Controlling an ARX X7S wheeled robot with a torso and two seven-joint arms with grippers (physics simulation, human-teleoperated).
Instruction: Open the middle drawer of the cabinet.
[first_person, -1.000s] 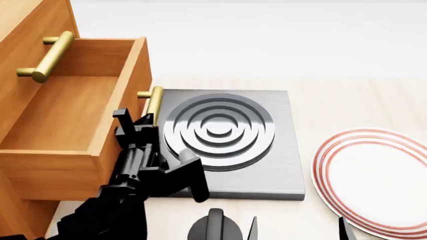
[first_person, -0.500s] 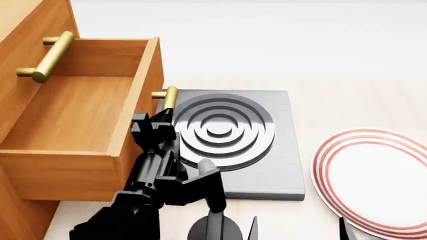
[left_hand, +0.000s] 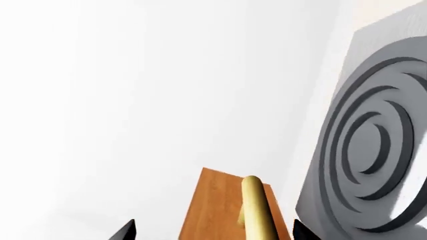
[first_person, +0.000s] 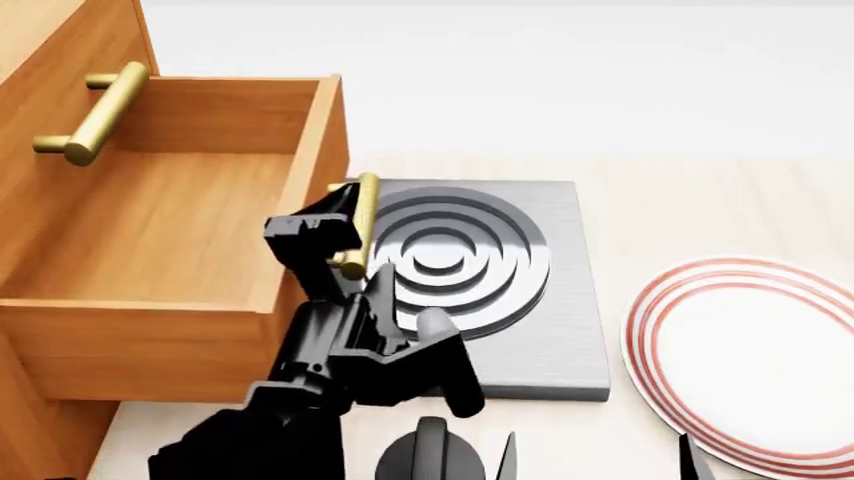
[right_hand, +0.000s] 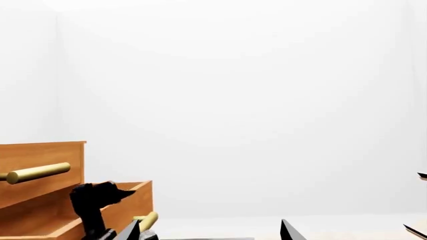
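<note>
Pulling step finished: the cabinet (first_person: 40, 60) at left, the middle drawer (first_person: 160, 250) slid well out, the left gripper (first_person: 327, 235) open around its brass handle (first_person: 358, 225). Next: move the left gripper away from the handle. Right gripper (right_hand: 207, 235), low right, released.

A: Is any text, label, brand, number or sign readable in these views?

B: None. The cabinet (first_person: 54, 60), the drawer (first_person: 174, 230) beside the left gripper (first_person: 327, 235), the grey slab (first_person: 534, 330) and the plate (first_person: 747, 360) carry no lettering; the plate's red rings are only decoration.
</note>
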